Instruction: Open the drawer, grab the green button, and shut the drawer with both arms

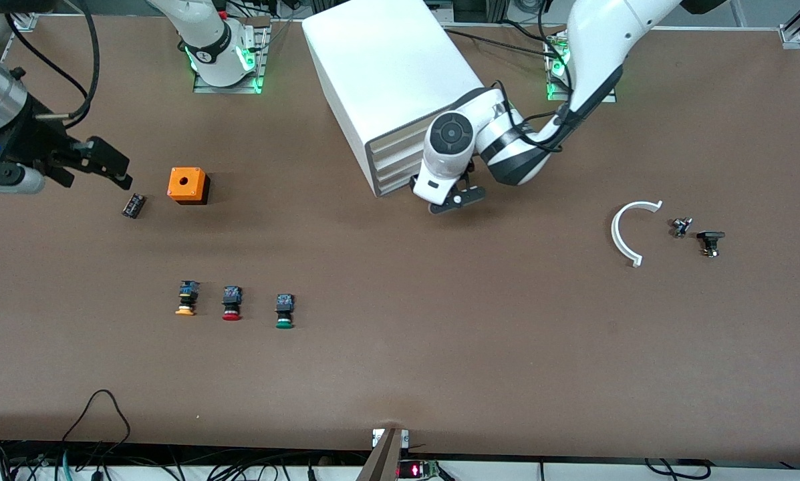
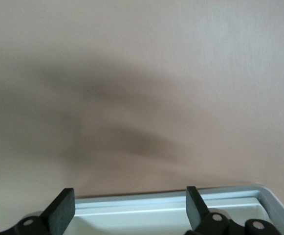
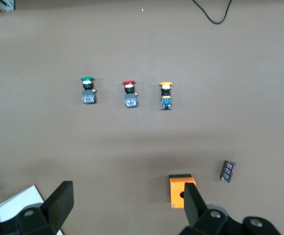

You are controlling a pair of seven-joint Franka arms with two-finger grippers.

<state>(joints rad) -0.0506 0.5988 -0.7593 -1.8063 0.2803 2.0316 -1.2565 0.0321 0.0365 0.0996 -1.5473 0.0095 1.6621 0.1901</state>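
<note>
Green-capped button (image 1: 284, 312) lies on table; drawer (image 1: 400, 175) shut.

— How is the scene lit?
— Even overhead light is cast on the brown table (image 1: 440, 347); short, soft shadows are thrown.
— Any blur?
— The left wrist view is smeared, with a dark shadow spread over the table. The cabinet (image 1: 386, 73) top is nearly washed out.
</note>
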